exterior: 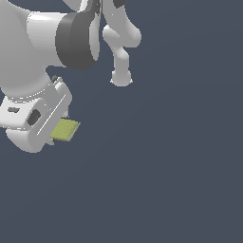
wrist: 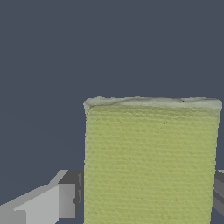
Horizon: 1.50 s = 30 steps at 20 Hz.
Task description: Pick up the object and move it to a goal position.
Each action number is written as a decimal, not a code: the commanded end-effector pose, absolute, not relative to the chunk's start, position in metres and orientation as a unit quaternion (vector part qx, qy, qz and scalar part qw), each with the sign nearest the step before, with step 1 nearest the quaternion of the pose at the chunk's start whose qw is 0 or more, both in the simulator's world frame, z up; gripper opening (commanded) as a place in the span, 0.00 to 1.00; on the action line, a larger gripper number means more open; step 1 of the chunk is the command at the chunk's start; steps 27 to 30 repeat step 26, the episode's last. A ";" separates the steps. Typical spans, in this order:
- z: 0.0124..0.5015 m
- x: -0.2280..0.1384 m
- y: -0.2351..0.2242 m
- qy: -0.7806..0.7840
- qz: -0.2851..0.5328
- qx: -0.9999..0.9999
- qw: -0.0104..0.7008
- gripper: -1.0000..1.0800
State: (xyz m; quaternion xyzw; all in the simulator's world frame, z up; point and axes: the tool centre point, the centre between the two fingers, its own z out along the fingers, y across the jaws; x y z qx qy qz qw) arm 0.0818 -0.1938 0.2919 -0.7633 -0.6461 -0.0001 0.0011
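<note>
The object (exterior: 66,129) is a small flat yellow-green block. In the exterior view it sticks out from under the white gripper hand (exterior: 35,118) at the exterior view's left, and part of it is hidden by the hand. In the wrist view the object (wrist: 151,162) fills the space between the two grey fingers (wrist: 68,199), which touch its two sides. My gripper (wrist: 148,197) is shut on the object. The fingertips are mostly hidden in the exterior view. No goal marker shows.
The arm's own thick white and dark links (exterior: 76,38) fill the exterior view's upper left. A white arm part (exterior: 121,76) stands behind them. The ground (exterior: 180,166) is a plain dark blue-grey surface.
</note>
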 end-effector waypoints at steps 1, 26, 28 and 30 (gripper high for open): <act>0.301 0.087 -0.202 -0.646 0.000 -0.763 0.000 0.00; 0.332 0.111 -0.233 -0.646 0.000 -0.763 0.000 0.00; 0.332 0.111 -0.233 -0.646 0.000 -0.763 0.000 0.00; 0.332 0.111 -0.233 -0.646 0.000 -0.763 0.000 0.00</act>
